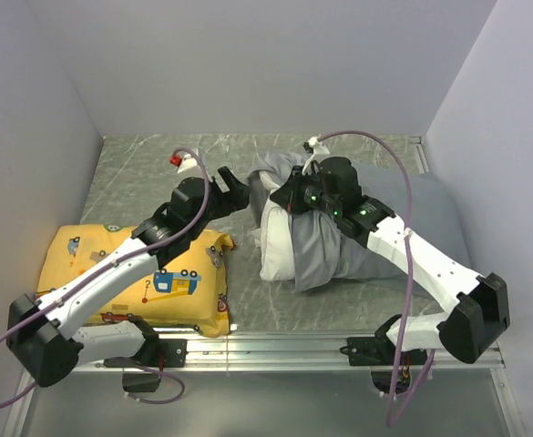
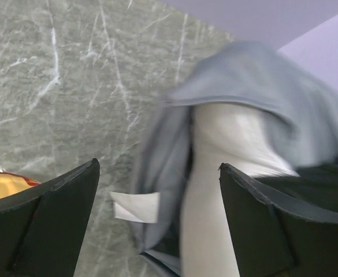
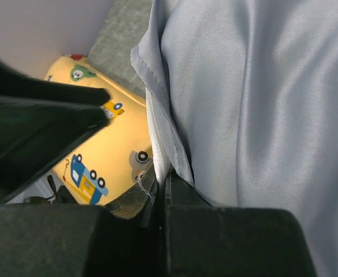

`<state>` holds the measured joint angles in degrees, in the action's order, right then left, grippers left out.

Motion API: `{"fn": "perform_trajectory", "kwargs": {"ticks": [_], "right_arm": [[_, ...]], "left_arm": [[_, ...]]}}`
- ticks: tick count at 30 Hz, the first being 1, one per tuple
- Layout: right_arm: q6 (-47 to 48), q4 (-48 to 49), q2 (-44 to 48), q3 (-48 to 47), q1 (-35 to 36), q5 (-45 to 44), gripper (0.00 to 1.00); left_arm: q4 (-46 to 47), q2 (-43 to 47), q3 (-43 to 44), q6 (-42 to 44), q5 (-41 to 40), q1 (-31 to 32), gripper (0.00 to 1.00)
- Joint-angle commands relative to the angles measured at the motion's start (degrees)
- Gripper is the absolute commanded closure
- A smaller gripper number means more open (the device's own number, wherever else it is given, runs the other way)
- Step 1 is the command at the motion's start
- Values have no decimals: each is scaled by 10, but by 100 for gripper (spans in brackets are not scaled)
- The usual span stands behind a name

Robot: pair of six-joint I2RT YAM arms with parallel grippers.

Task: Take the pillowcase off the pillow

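Observation:
The grey pillowcase lies bunched at the table's middle, and the white pillow bulges out of its left end. My right gripper is shut on the pillowcase's hem; in the right wrist view the hem and its white seam strip run down into the closed jaws of that gripper. My left gripper hovers open just left of the pillow, holding nothing. In the left wrist view its fingers frame the pillow, the pillowcase draped over it, and a small white tag.
A yellow cushion with vehicle prints lies at the front left under the left arm, also seen as the yellow cushion in the right wrist view. Walls close in the grey marbled table on three sides. A metal rail runs along the near edge.

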<state>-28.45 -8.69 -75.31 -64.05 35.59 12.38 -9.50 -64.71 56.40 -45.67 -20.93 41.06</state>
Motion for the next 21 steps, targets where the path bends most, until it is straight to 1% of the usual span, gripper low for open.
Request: {"fn": "perform_trajectory", "kwargs": {"ticks": [1,2,4,9,13,16,18,20,21], "right_arm": [[1,46,40,-4,-3,6,100],[5,40,44,-5,-2,7,100],[5,39,48,-6,-3,12,100],[3,35,55,-8,0,15,100],[5,31,60,-11,0,16,100],[6,27,64,-13,2,18,100],[6,27,67,-12,4,18,100],[7,23,71,-11,4,18,100],[8,21,71,-11,4,18,100]], "left_arm": [[51,-14,32,36,79,-21,13],[51,-15,33,38,81,-21,15],[52,-23,39,47,81,-25,14],[80,-44,44,60,128,-37,12],[62,-82,71,68,112,-42,15],[83,-96,74,70,125,-57,17],[89,-104,78,73,128,-62,19],[91,-113,88,78,129,-66,25],[91,-115,91,80,128,-68,31]]}}
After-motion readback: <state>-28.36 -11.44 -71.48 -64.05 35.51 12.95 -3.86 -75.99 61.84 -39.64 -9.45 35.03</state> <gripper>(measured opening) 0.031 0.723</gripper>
